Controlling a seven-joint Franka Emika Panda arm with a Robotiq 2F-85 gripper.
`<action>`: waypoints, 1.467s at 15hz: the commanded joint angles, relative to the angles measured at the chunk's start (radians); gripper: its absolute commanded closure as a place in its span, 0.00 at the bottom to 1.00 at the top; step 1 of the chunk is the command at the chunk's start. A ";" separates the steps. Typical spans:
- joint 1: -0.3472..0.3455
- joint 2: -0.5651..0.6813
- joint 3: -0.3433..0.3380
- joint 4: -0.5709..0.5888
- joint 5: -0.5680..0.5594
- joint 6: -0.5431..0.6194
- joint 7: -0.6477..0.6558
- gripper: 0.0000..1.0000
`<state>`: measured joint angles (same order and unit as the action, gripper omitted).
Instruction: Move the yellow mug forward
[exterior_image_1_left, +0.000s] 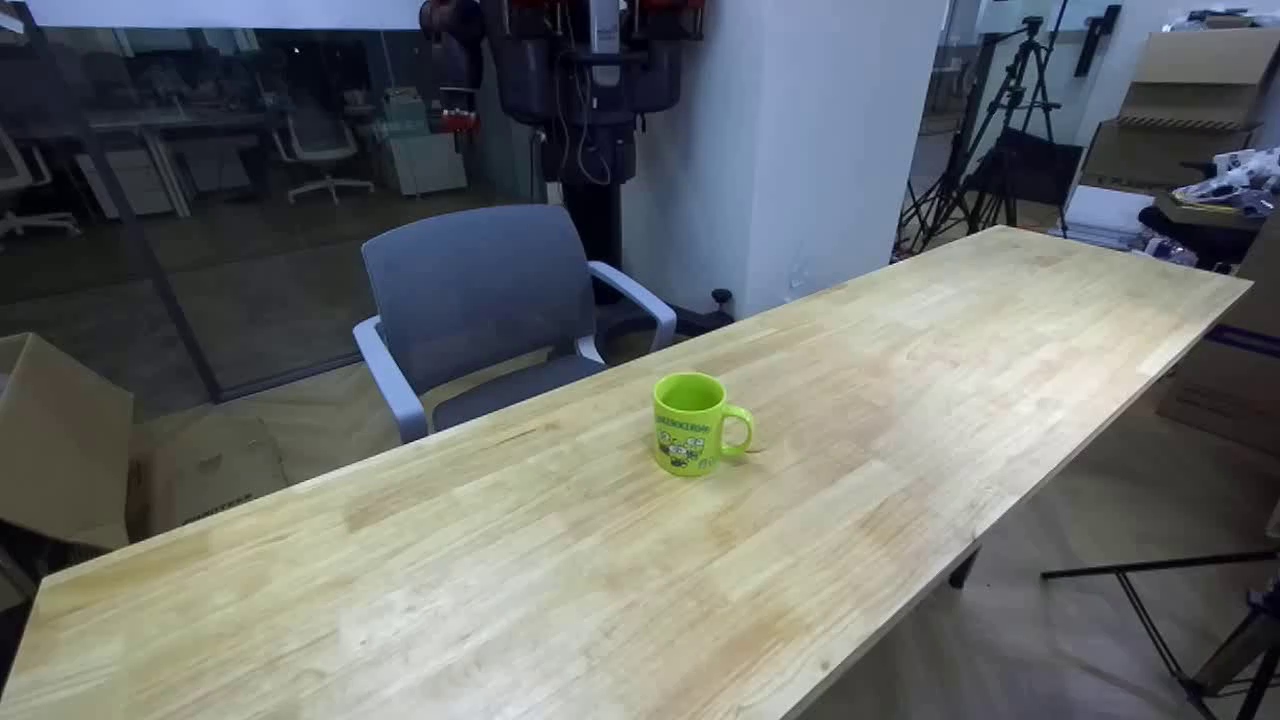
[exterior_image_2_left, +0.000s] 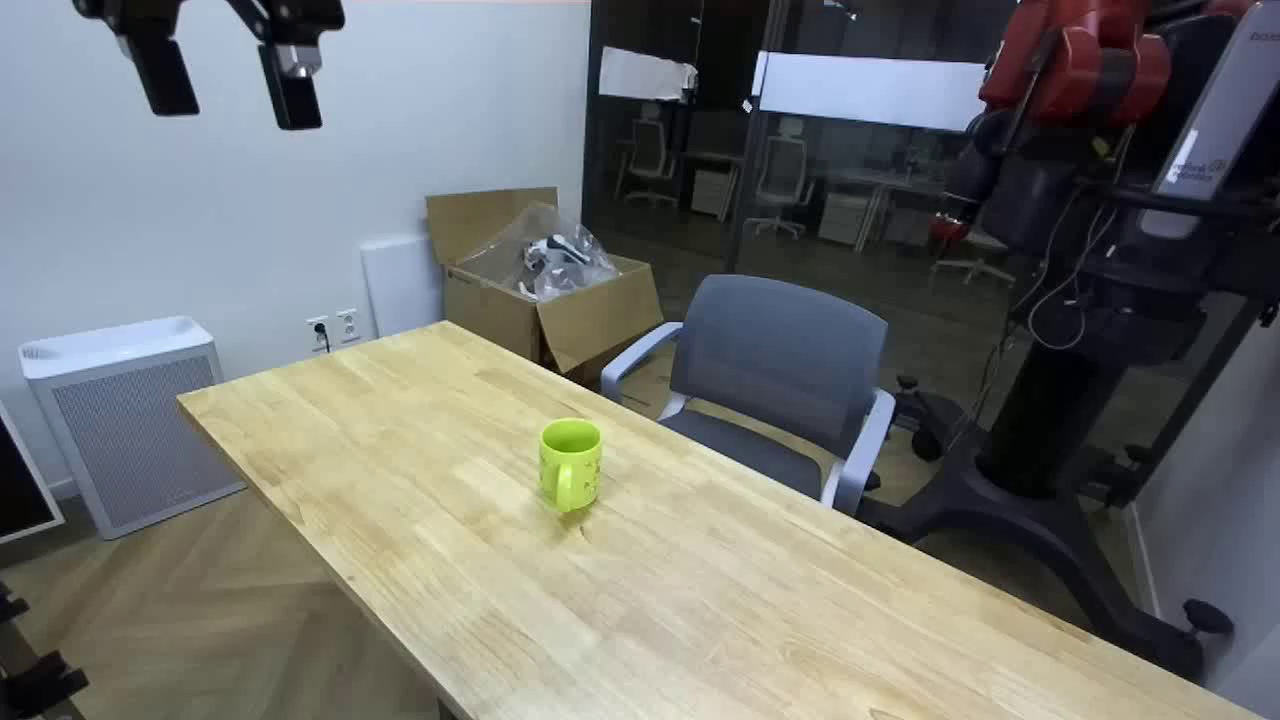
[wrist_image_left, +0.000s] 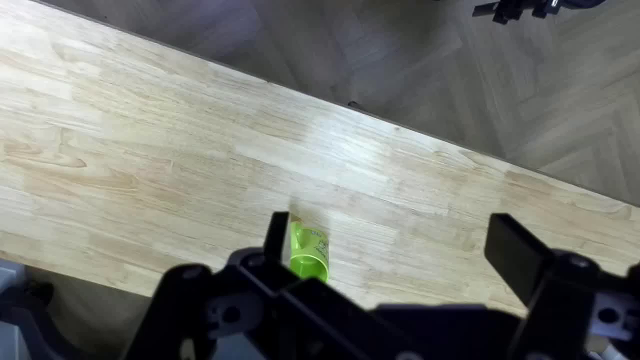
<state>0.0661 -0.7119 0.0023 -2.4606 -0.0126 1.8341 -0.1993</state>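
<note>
The yellow mug stands upright on the wooden table, with cartoon figures on its side and its loop handle out to one side. It also shows in an exterior view, where the handle faces the camera. My gripper hangs high above the table there, well apart from the mug. In the wrist view the gripper is wide open with nothing between its fingers. The mug shows far below, just inside the left finger, which hides part of it.
A grey chair stands against the table's long edge, its armrests near the tabletop. Beyond stand a red and black robot and an open cardboard box. An air purifier stands off the table's short end.
</note>
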 joint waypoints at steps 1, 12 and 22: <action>0.007 0.001 -0.005 0.003 -0.004 -0.001 0.004 0.00; 0.007 -0.002 -0.005 0.003 -0.004 0.001 0.004 0.00; -0.038 0.213 -0.037 0.053 -0.107 0.406 -0.032 0.00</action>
<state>0.0387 -0.6446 -0.0038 -2.4745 -0.0897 2.1383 -0.2018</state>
